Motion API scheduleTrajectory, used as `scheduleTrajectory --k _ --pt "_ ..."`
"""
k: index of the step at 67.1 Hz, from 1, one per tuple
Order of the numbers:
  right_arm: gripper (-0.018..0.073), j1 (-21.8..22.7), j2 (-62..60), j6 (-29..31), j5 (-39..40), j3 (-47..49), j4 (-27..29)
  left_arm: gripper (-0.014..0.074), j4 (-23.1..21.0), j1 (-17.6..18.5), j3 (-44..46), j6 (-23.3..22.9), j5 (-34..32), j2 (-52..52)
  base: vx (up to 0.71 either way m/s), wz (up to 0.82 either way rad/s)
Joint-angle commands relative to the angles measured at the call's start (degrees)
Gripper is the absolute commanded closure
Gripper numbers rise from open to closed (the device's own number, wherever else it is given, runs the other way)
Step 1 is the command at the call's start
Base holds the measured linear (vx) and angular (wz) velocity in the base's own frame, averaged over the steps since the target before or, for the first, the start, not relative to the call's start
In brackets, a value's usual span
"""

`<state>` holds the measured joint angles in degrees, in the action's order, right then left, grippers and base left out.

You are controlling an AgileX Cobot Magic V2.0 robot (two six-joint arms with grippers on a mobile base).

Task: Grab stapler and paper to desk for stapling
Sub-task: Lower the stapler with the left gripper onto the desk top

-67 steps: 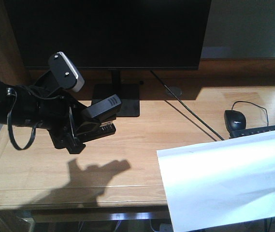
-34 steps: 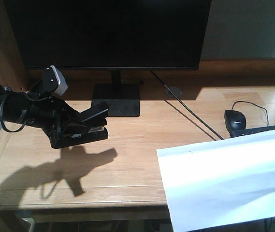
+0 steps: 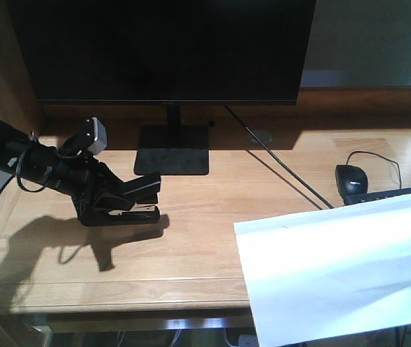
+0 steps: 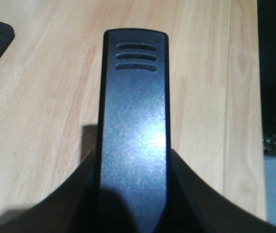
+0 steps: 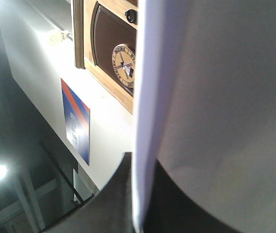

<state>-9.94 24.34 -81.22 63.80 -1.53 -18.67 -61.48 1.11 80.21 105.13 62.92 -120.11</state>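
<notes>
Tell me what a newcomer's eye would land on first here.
First, the big white sheet of paper jutting in over the front right corner of the desk, bright in the sun. Next, the left end effector on the left side of the desk, clamped on the black stapler and casting a hard shadow. Behind both looms a dark monitor.

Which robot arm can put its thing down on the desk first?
Left, probably. The left gripper holds the stapler low, a little above the desk, with its shadow right beside it. The paper, over on the right, looks to stick out past the desk's front edge.
</notes>
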Motion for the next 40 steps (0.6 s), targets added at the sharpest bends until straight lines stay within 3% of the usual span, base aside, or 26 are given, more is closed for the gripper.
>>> scheduleTrajectory --k 1,30,40 --pt "0.0561 0.0 0.4 0.2 2.9 -0.1 0.5 0.0603 -4.4 0.0 1.9 4.8 1.2 2.5 0.0 0.0" --pt "0.0561 0.0 0.4 0.2 2.9 -0.1 0.5 0.059 -4.3 0.0 1.9 6.5 0.8 -2.8 0.0 0.0" --pt "0.0561 0.0 0.4 0.2 2.9 -0.1 0.5 0.0545 -3.5 0.1 1.9 6.5 0.9 -3.4 0.0 0.0"
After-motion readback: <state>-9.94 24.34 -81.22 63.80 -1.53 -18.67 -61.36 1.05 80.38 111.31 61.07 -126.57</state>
